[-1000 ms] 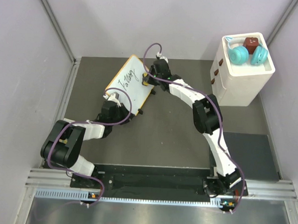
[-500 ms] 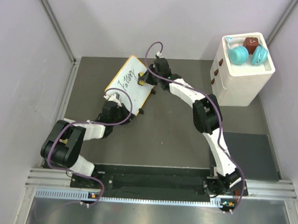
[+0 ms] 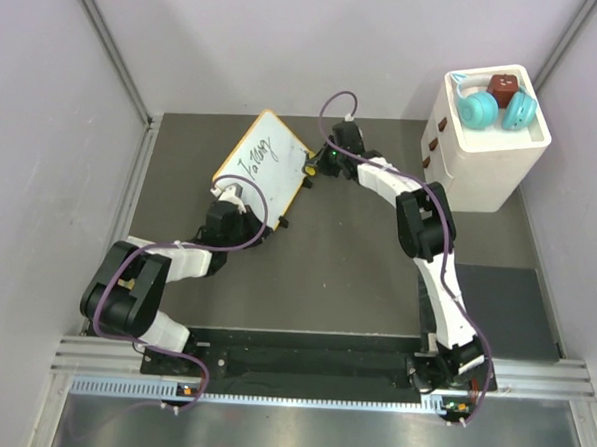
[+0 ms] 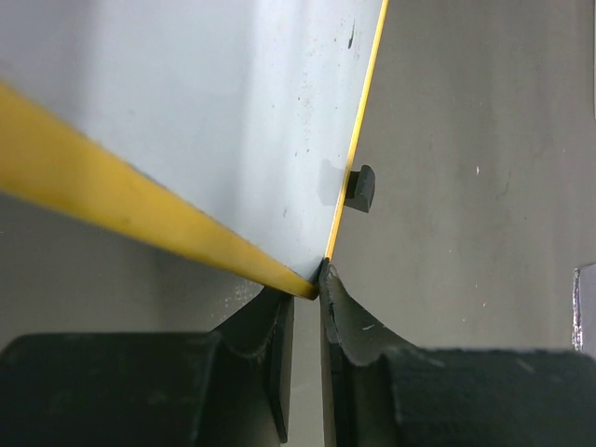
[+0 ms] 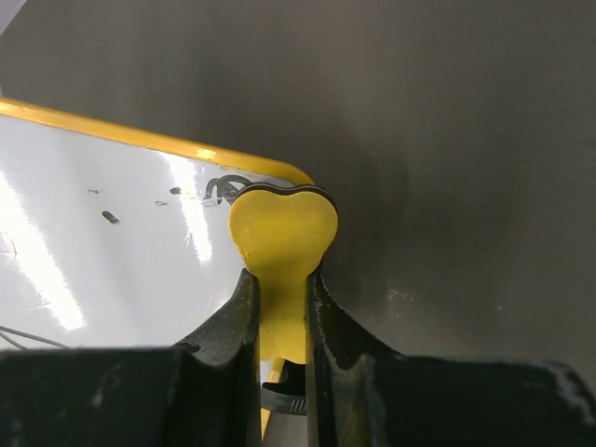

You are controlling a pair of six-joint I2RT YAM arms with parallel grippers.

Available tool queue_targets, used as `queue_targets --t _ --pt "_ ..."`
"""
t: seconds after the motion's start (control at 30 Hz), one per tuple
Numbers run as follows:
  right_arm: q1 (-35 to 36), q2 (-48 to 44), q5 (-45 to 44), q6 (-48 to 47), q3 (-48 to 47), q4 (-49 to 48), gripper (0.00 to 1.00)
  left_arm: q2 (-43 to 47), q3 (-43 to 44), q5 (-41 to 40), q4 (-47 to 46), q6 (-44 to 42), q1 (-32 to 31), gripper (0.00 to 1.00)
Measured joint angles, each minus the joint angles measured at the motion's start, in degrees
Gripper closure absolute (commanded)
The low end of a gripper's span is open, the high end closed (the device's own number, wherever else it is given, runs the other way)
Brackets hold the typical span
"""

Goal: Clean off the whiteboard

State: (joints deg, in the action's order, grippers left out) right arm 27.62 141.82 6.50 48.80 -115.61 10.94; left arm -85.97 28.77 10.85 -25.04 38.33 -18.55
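Your L gripper (image 4: 321,279) is shut to a sliver on the near corner of the whiteboard (image 3: 265,162), pinching its yellow frame. The board sits diagonally on the dark mat (image 3: 357,247), far-left of centre, w/ black writing (image 3: 259,159) across it. Your R gripper (image 5: 282,303) is clamped on a small yellow piece (image 5: 282,228) whose rounded head is over the board's right corner, next to a black mark (image 5: 219,189); can't tell if it's touching the surface.

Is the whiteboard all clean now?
No, not clean. The whiteboard has black writing across it, seen from above.
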Motion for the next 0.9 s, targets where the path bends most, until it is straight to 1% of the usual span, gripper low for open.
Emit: queue_targets --t 0.37,0.47,0.7,0.9 --pt "-0.2 0.0 1.0 0.4 -0.2 -0.6 1.00 0.0 0.0 0.0 -0.2 -0.4 -0.1 1.00" --pt "-0.2 1.0 1.6 -0.5 -2.6 1.0 1.00 0.0 0.1 0.0 -0.3 -0.6 -0.2 1.00" --pt "0.0 5.1 4.4 -1.9 -12.0 3.1 1.00 0.0 0.3 -0.3 -0.4 -0.7 -0.6 1.00" --pt "1.6 5.6 4.3 -3.4 -15.1 3.3 1.00 0.0 0.3 -0.7 -0.3 -0.5 -0.8 1.00"
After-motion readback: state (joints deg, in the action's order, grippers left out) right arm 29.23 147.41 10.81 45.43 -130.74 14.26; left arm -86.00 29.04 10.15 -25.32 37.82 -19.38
